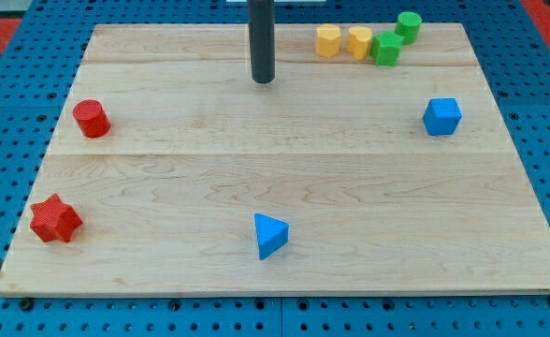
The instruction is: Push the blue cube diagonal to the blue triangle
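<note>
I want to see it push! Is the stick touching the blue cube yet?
Apart. The camera view shows bare board between my tip and the blue cube.

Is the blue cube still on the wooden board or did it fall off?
On. The blue cube sits on the wooden board near the view's right edge, apart from other blocks.

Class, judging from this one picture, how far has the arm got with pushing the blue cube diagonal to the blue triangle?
Nothing looks done: the blue cube sits far right, the blue triangle near the bottom. My tip rests near the top, touching no block. The whole push remains.
</note>
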Controlling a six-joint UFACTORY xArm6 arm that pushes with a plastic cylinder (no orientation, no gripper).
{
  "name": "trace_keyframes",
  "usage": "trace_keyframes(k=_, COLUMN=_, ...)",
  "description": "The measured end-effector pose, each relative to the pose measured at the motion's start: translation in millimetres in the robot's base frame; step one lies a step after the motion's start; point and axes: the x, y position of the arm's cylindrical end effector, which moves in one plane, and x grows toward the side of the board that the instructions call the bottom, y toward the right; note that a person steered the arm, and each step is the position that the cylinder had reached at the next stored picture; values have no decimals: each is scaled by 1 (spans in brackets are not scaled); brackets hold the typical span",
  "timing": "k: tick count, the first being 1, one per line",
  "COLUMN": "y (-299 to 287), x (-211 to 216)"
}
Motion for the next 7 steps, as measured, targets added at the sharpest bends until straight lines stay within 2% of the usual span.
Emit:
trace_keyframes(k=1, y=21, x=0)
trace_keyframes(k=2, y=67, x=-2)
trace_keyframes(k=3, y=143, x=-11)
trace_keyframes(k=4, y=227, x=23)
trace_keyframes(k=5, y=261, x=52)
trace_keyframes(k=6, y=224, x=80)
trace_keyframes(k=7, y=198, x=129)
